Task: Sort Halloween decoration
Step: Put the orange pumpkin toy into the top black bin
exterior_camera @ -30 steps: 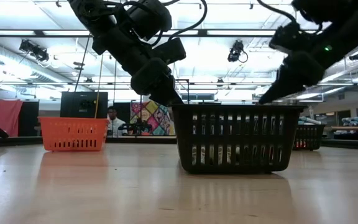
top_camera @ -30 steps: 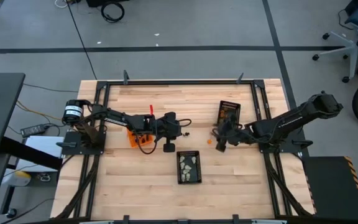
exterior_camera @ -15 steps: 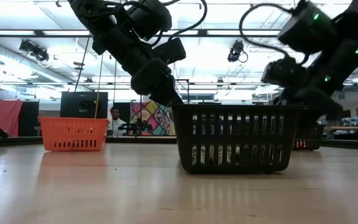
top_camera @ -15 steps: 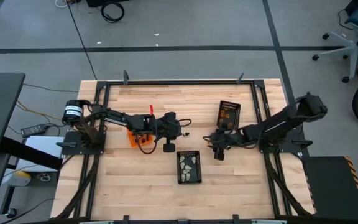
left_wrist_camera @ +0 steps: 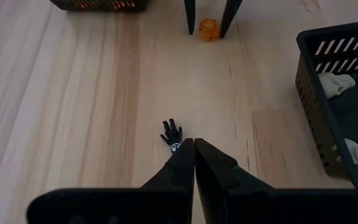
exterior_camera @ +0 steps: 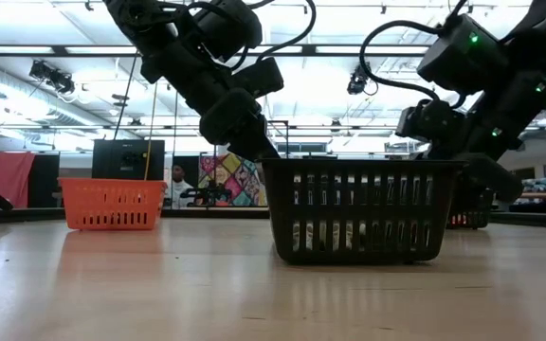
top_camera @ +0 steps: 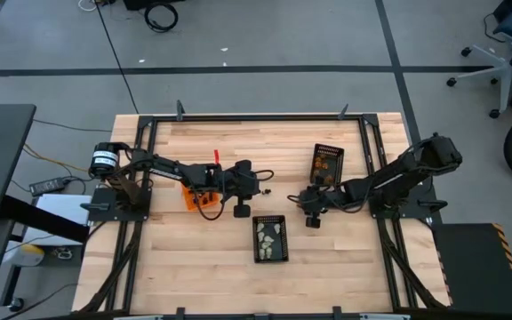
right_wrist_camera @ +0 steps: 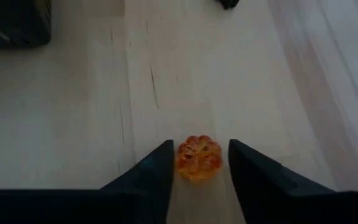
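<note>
A small orange pumpkin piece (right_wrist_camera: 199, 157) lies on the wooden table, also visible in the left wrist view (left_wrist_camera: 209, 29). My right gripper (right_wrist_camera: 199, 149) is open and low over it, one finger on either side, narrow gaps showing. A tiny black piece (left_wrist_camera: 171, 134) lies on the table near the middle (top_camera: 267, 189). My left gripper (left_wrist_camera: 191, 146) is shut and hovers above the table just beside it; the low view shows its tip (exterior_camera: 265, 152) well off the tabletop. Pale pieces (left_wrist_camera: 337, 84) lie in the near black mesh bin (top_camera: 270, 238).
An orange bin (top_camera: 198, 197) sits under my left arm. A second black mesh bin (top_camera: 327, 163) with orange pieces stands at the far right of the middle. Bare wood lies toward the near and far edges. A person (exterior_camera: 172, 180) shows beyond the table.
My right gripper has come down toward the table and a little toward the left and near edges, tipping further downward, until its fingers stand around the orange piece. The piece has stayed where it was.
</note>
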{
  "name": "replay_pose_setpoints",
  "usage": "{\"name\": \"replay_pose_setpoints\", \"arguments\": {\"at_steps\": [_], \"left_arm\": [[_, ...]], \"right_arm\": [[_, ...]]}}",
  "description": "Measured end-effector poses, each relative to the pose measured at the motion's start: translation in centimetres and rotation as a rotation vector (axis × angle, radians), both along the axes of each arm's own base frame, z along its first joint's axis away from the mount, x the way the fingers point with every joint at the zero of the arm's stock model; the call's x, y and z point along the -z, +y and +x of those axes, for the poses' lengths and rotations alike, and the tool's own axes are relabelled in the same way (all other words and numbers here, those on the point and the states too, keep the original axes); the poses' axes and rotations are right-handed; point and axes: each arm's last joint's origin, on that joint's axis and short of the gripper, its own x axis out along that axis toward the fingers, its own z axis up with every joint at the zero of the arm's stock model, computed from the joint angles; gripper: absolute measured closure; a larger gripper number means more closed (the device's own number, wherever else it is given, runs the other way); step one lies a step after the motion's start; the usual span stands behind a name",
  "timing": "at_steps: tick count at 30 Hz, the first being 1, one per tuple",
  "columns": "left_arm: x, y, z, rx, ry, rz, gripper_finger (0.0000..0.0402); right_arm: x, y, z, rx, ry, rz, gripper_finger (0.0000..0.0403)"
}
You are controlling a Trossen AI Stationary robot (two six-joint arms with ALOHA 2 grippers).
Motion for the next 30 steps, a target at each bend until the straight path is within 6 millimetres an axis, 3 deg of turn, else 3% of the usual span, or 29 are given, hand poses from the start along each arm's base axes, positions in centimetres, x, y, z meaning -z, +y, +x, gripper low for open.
{"name": "replay_pose_setpoints", "arguments": {"at_steps": [9,20,25,30], "left_arm": [[0.0,0.0,0.0,0.001,0.0,0.001,0.0386],[0.0,0.0,0.0,0.001,0.004,0.001,0.0386],[0.0,0.0,0.0,0.001,0.006,0.001,0.0386],[0.1,0.0,0.0,0.0,0.007,0.0,0.0386]], "right_arm": [[-0.1,0.0,0.0,-0.005,-0.002,-0.012,0.0311],[-2.2,-0.2,0.5,0.084,-0.006,-0.151,0.0326],[-2.6,0.1,0.4,0.048,-0.016,-0.048,0.0329],[-2.5,0.3,0.4,0.027,-0.01,0.033,0.0299]]}}
